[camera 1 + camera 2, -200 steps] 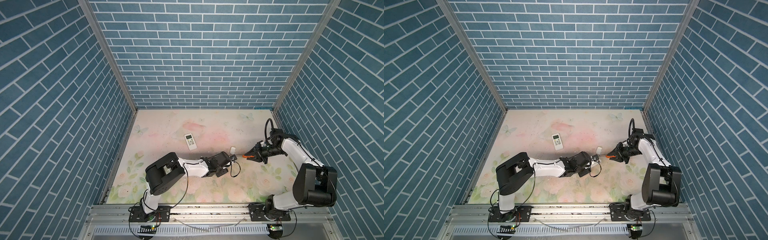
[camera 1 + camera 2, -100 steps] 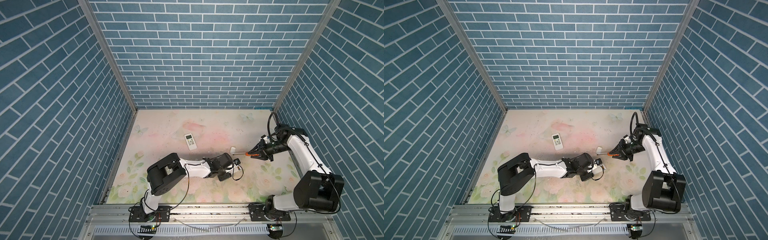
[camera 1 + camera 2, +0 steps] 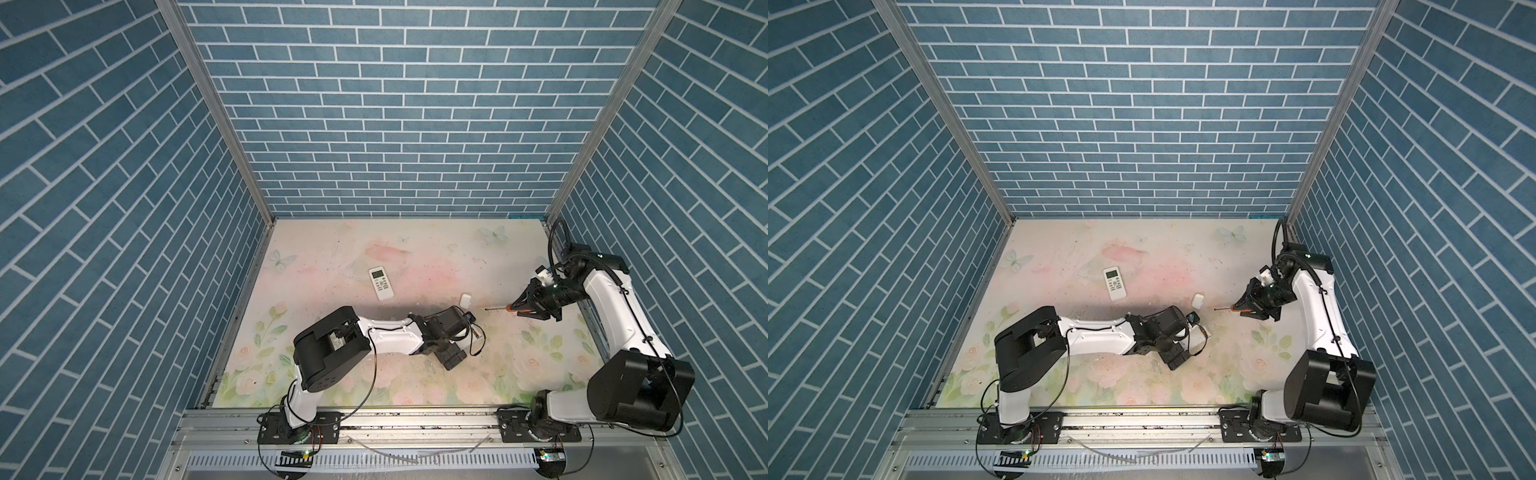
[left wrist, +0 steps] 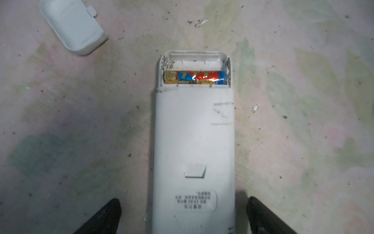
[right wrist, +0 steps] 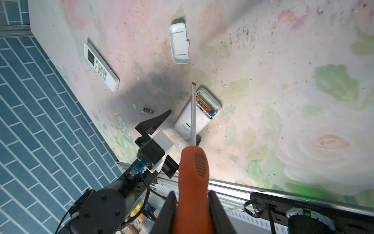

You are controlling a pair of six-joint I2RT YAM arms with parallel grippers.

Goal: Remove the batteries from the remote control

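- The open remote (image 4: 194, 145) is lying face down on the floral surface (image 4: 303, 141). Its battery compartment is standing uncovered at the end pointing away from the left gripper (image 4: 183, 202).
- One battery (image 4: 194, 78) is sitting crosswise in the open remote's compartment. The slot beyond it, at the remote's very end, is showing only a bare spring.
- A loose battery (image 5: 147, 110) is lying on the surface well apart from the open remote, with one finger of the left gripper standing between the two.
- The left gripper is standing released. Its dark fingers (image 4: 107, 214) are straddling the label end of the open remote, apart from both edges.
- The right gripper (image 5: 193, 202) is clenching the orange handle of a screwdriver (image 5: 193, 168).
- In the right wrist view the screwdriver's shaft is crossing over the open remote. In both top views its tip is pointing toward the open remote while standing clear of it.
- A white cover (image 5: 179, 45) is lying near the compartment end of the open remote, apart from it.
- A second remote (image 3: 380, 283) is lying buttons up, well apart from the open remote and farther off than the cover.
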